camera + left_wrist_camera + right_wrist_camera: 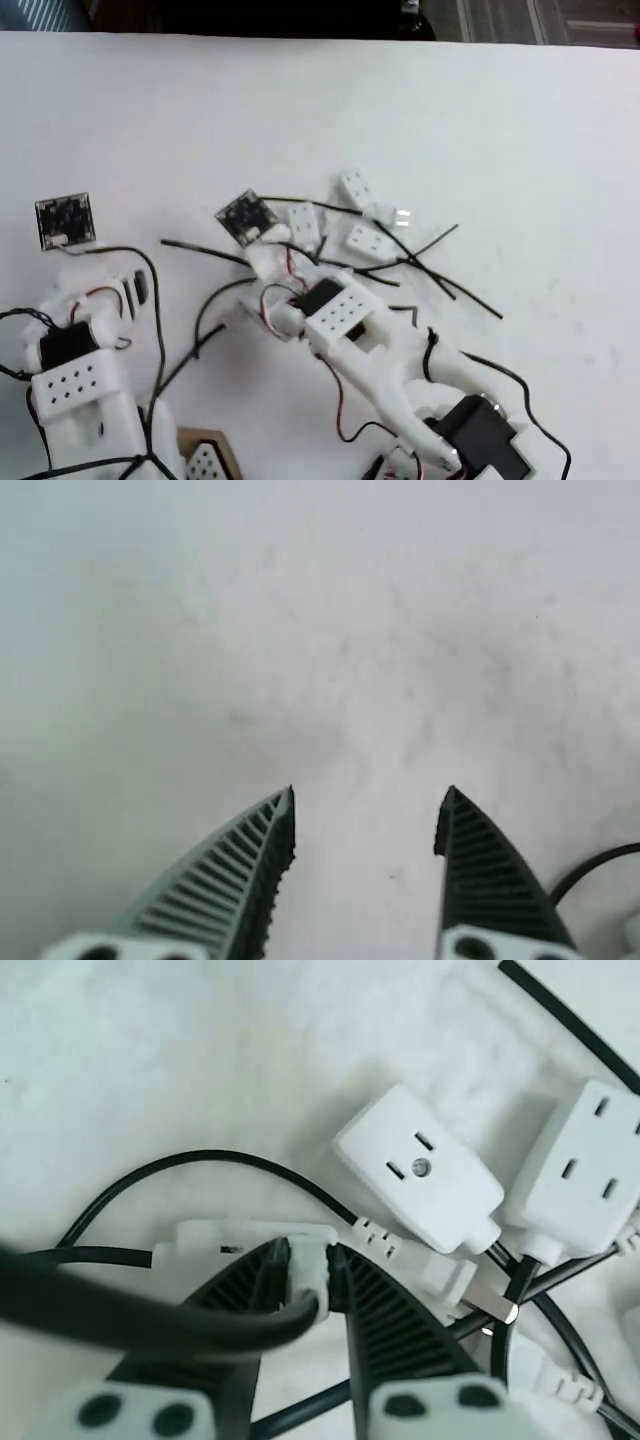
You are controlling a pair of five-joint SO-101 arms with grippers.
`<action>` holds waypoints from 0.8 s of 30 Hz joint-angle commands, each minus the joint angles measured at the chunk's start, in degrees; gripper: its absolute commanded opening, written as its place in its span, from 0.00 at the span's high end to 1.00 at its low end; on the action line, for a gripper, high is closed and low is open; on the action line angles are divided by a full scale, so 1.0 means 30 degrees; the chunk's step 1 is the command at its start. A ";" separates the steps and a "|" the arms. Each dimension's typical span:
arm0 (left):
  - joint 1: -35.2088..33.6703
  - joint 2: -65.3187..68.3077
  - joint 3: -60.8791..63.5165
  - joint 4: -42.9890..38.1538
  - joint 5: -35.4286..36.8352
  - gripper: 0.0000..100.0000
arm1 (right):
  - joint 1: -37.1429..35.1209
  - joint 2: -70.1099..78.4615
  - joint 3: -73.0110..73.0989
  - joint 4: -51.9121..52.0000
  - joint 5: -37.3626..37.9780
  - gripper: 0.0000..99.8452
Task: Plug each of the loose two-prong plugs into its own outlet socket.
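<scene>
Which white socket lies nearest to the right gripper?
The socket right under the right gripper that holds a plug; the other sockets lie farther off.

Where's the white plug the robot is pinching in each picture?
High view: white plastic plug, mid-table, in the right gripper.
Right wrist view: plug clamped in that gripper.
Left wrist view: left gripper above white table.
Shared landmark: white outlet sockets beside the plug.

The matte white counter (500, 130) carried three white plastic outlet blocks (371, 241) close together in a tangle of thin black cords (440, 275). A white two-prong plug (393, 214) lay beside them. Two small black square boards (66, 220) lay well apart, one of them at the tangle.
</scene>
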 commanded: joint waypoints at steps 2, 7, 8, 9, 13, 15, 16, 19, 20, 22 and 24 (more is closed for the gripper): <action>-0.0132 -0.0513 0.0029 -0.0410 0.0029 0.76 | 0.0190 -0.0015 0.0029 -0.0425 0.0000 0.98; -0.0132 -0.0571 0.0205 -0.0469 0.0000 0.76 | 0.0190 0.1685 -0.0234 -0.0542 0.0000 0.98; -0.0103 -0.0571 0.0205 -0.0469 0.0000 0.76 | 0.0190 0.1978 -0.0527 -0.0396 0.0000 0.98; -0.0073 -0.0571 0.0205 -0.0469 0.0000 0.76 | 0.0190 0.2212 -0.0733 -0.0366 0.0000 0.98; -0.0044 -0.0571 0.0176 -0.0469 0.0000 0.76 | 0.0190 0.1890 -0.0821 -0.0103 0.0029 0.98; -0.0044 -0.0571 0.0147 -0.0469 -0.0147 0.76 | 0.0190 0.1480 -0.0791 -0.0015 0.0088 0.98; -0.0044 -0.0601 0.0000 -0.0352 -0.0586 0.75 | 0.0220 0.1245 -0.0791 0.0249 0.0088 0.98; -0.0044 -0.0601 -0.0645 0.0381 -0.1465 0.71 | 0.0220 0.0396 -0.0908 0.1040 0.0000 0.98; -0.0015 -0.0601 -0.0938 0.0762 -0.1641 0.71 | 0.0220 0.0073 -0.0908 0.1275 0.0000 0.98; -0.0015 -0.0601 -0.1846 0.1729 -0.2579 0.70 | 0.0220 -0.0689 -0.0908 0.1773 0.0000 0.97; -0.0044 -0.0601 -0.3106 0.3136 -0.3546 0.71 | 0.0220 -0.1392 -0.0908 0.2476 -0.0029 0.92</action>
